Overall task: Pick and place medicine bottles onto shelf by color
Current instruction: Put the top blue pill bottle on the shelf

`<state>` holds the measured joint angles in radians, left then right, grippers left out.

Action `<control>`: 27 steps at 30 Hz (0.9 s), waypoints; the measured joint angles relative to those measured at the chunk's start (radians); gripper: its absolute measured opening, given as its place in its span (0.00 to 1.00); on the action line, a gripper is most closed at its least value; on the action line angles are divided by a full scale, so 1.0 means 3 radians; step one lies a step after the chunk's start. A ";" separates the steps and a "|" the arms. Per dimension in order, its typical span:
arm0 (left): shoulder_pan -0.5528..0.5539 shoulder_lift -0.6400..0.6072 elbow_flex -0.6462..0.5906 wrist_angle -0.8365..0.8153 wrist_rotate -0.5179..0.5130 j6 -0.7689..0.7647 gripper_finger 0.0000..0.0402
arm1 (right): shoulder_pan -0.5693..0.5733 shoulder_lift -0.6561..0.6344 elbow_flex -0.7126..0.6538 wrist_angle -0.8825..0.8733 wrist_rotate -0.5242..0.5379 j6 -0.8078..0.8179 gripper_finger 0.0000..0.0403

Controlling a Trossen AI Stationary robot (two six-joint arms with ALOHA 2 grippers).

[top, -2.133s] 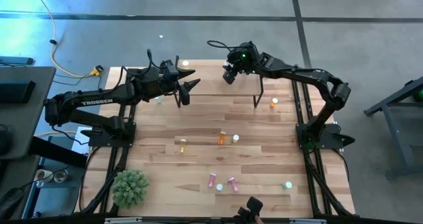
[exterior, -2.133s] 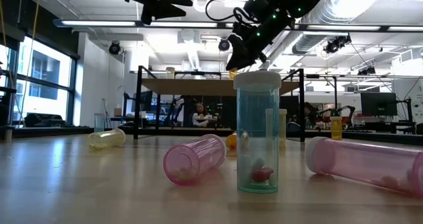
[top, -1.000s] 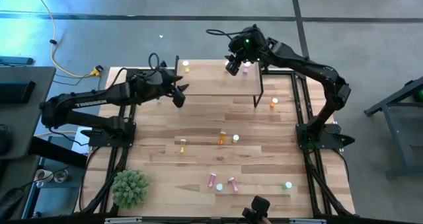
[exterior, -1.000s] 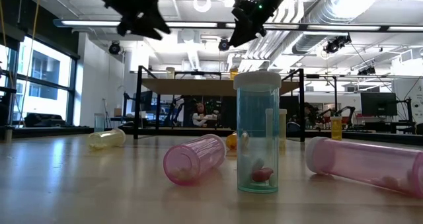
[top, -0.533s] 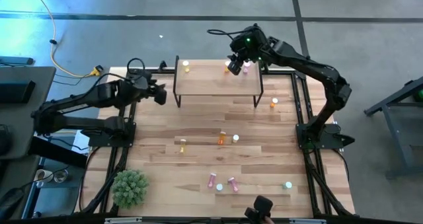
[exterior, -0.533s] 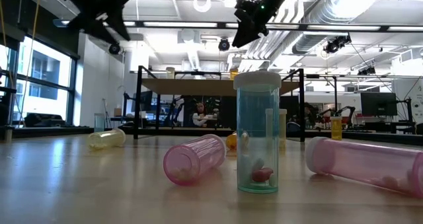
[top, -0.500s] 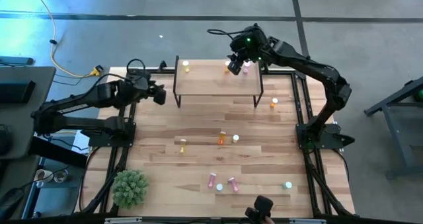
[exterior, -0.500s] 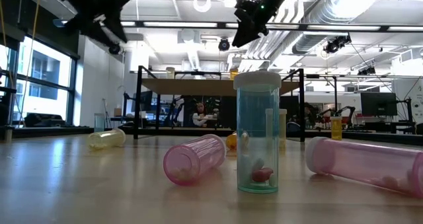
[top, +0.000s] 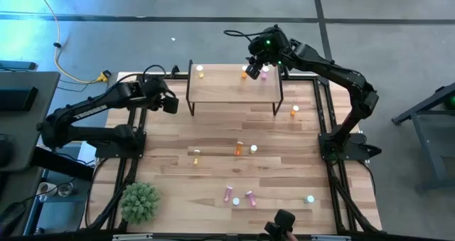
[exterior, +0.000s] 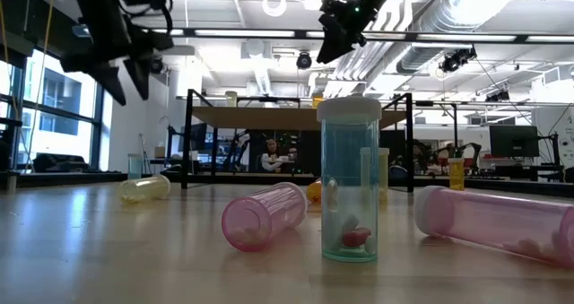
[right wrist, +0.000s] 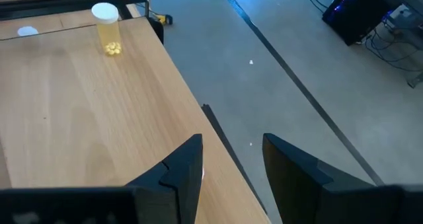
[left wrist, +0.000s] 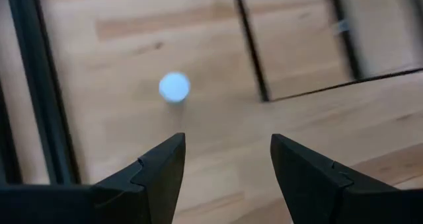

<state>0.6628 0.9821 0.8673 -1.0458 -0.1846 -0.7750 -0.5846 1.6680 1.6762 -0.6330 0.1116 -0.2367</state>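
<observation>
**High view: bottles split between shelf and tabletop, both grippers empty**

High view is showing the shelf (top: 234,87) standing at the far middle of the table (top: 213,138), carrying a yellow bottle (top: 200,72) near its far left corner and an orange bottle (top: 244,73) and a pink bottle (top: 265,73) near its far right. More medicine bottles are sitting on the tabletop: an orange one (top: 295,111) just right of the shelf, a yellow one (top: 197,156), an orange one (top: 238,149) and another yellow one (top: 253,148) near the middle, then two pink bottles (top: 228,193) lying down and a green one (top: 309,198) toward the near edge.

The right gripper (top: 252,70) is hovering over the shelf's far right part, beside the orange and pink bottles, its jaws parted and holding nothing. The left gripper (top: 169,104) is hanging left of the shelf, pointing down, jaws half open and empty; its wrist camera is looking at a white-capped bottle (left wrist: 174,87) on the table beside a black shelf leg (left wrist: 251,45).

A small green plant (top: 139,202) is sitting at the near left corner
</observation>
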 joint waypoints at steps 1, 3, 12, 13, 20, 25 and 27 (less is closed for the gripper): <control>0.0054 0.0061 0.0000 -0.0035 0.0051 0.0000 0.53 | 0.0000 0.0000 0.0000 -0.0008 0.0000 0.0000 0.37; 0.0141 0.0178 0.0000 -0.0094 0.0130 0.0011 0.53 | 0.0000 0.0000 0.0000 -0.0042 -0.0001 0.0000 0.37; 0.0425 0.0510 0.0000 -0.0084 0.0265 0.0485 0.53 | 0.0000 0.0000 -0.0001 -0.0078 -0.0003 0.0000 0.37; 0.0457 0.0537 0.0000 -0.0074 0.0274 0.0529 0.53 | 0.0000 0.0000 -0.0001 -0.0078 -0.0003 0.0000 0.37; 0.0640 0.0768 0.0000 0.0079 0.0326 0.0619 0.53 | 0.0000 0.0000 -0.0001 -0.0079 -0.0011 0.0000 0.37; 0.0719 0.1012 0.0000 0.0097 0.0326 0.0615 0.53 | 0.0000 0.0000 -0.0001 -0.0080 -0.0011 0.0000 0.37; 0.0741 0.1095 0.0000 0.0148 0.0326 0.0595 0.53 | 0.0000 0.0000 -0.0001 -0.0080 -0.0011 0.0000 0.37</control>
<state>0.8851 1.3105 0.8673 -1.0016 -0.0868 -0.5964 -0.5846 1.6680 1.6760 -0.6571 0.1082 -0.2367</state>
